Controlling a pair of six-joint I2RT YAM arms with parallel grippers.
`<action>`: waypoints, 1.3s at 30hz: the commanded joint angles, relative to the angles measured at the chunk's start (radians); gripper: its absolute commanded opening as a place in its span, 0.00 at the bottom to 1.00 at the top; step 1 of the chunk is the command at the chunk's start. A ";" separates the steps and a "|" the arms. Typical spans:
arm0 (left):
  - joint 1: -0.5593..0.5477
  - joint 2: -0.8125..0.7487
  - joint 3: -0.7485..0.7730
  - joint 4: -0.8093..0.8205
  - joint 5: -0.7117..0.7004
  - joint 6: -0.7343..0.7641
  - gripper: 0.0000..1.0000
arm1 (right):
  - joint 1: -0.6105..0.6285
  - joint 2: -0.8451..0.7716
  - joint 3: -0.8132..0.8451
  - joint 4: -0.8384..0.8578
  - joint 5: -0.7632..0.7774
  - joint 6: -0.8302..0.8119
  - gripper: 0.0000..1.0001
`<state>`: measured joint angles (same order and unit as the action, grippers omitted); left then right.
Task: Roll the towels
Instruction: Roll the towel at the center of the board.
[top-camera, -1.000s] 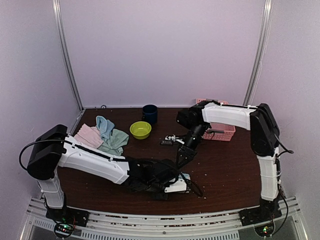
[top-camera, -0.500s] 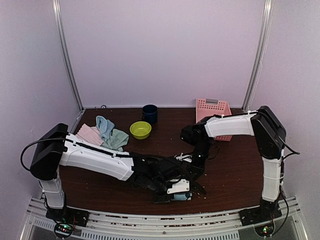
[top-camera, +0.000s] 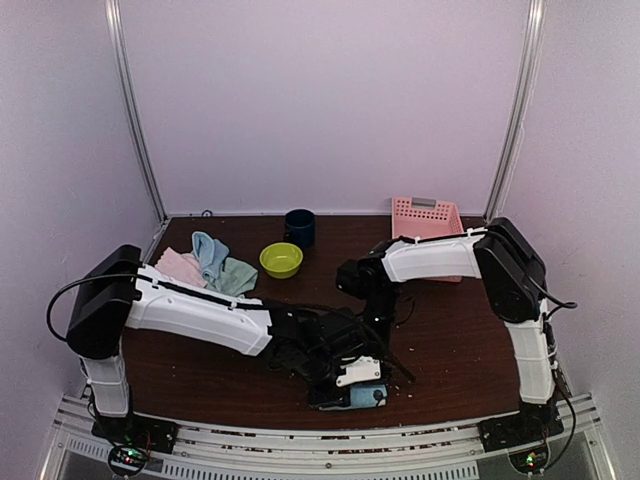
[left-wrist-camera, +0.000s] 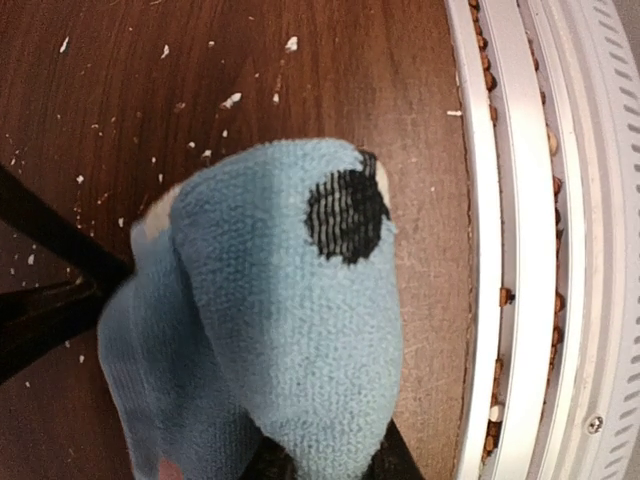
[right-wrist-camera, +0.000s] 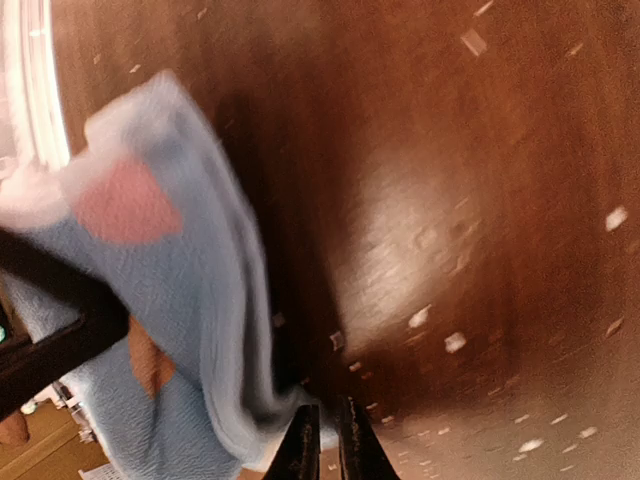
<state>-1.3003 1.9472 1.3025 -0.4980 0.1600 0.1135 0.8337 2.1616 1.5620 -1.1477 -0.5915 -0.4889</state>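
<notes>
The light blue towel with pink and orange patches (left-wrist-camera: 290, 320) (right-wrist-camera: 190, 300) is bunched into a loose roll near the table's front edge (top-camera: 368, 397). My left gripper (left-wrist-camera: 330, 458) (top-camera: 352, 384) is shut on it, with the dark fingers showing on either side of the cloth's lower end. My right gripper (right-wrist-camera: 322, 432) (top-camera: 388, 352) has come in from the right, its jaws nearly together on the towel's pale corner. Three more towels lie piled at the back left: pink (top-camera: 178, 268), pale blue (top-camera: 207, 249) and mint green (top-camera: 233, 277).
A lime-green bowl (top-camera: 281, 260) and a dark blue cup (top-camera: 299, 227) stand at the back centre, and a pink lattice basket (top-camera: 427, 214) at the back right. The white front rail (left-wrist-camera: 500, 250) runs right beside the held towel. Pale crumbs dot the dark wood.
The right arm came down to the front towel and its jaws closed. The left gripper shifted the towel slightly nearer the front edge.
</notes>
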 joint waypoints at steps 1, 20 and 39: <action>0.042 0.051 0.007 -0.018 0.202 -0.048 0.15 | -0.010 0.042 0.122 -0.018 -0.007 -0.019 0.12; 0.275 0.247 0.031 0.093 0.776 -0.235 0.15 | -0.220 -0.735 0.044 0.237 -0.093 0.052 0.36; 0.323 0.342 0.056 0.118 0.903 -0.359 0.14 | 0.360 -0.782 -0.472 0.433 0.455 -0.114 0.45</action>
<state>-0.9821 2.2337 1.3651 -0.3676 1.1122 -0.2020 1.1229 1.3567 1.1553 -0.8516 -0.3679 -0.6029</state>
